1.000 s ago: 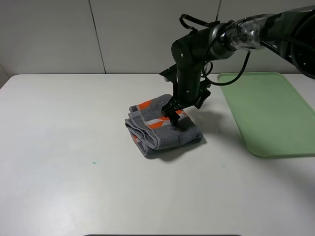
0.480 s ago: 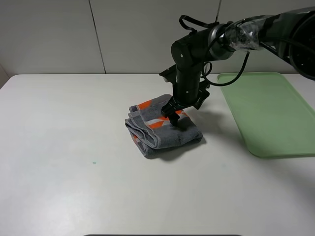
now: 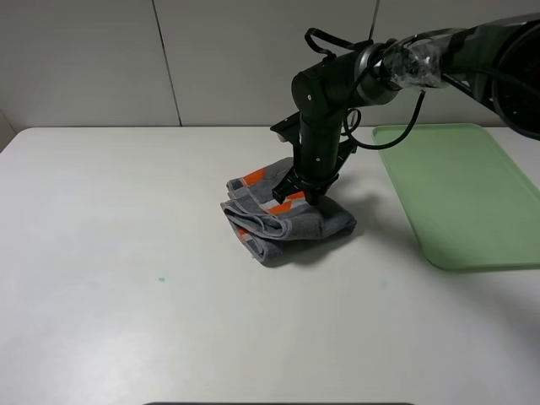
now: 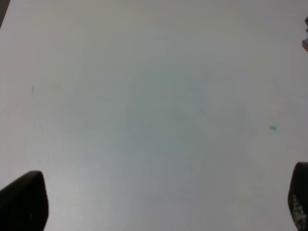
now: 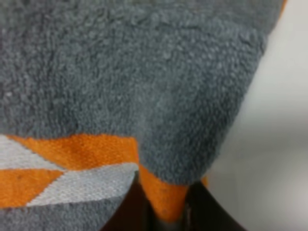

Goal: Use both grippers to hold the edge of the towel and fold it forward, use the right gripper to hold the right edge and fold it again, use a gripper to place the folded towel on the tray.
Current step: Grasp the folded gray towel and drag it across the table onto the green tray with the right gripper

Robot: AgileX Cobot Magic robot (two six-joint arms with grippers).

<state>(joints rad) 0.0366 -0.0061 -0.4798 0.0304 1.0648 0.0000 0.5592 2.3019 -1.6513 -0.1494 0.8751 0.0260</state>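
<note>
The folded grey towel (image 3: 287, 215) with orange and white stripes lies on the white table left of the green tray (image 3: 456, 194). My right gripper (image 3: 304, 192) points down onto the towel's top and is shut on its upper layers. The right wrist view is filled by the grey and orange towel (image 5: 144, 72), pinched between the gripper's (image 5: 166, 216) dark fingers. My left gripper (image 4: 161, 202) is open and empty over bare table. Only its two dark fingertips (image 4: 24, 202) show. The left arm is out of the exterior high view.
The tray lies flat at the right side of the table, a short gap from the towel. A small green speck (image 3: 160, 279) marks the table front left. A grey panelled wall stands behind the table.
My right gripper has shifted slightly, and the towel has bunched up and moved a little to the right, toward the tray.
</note>
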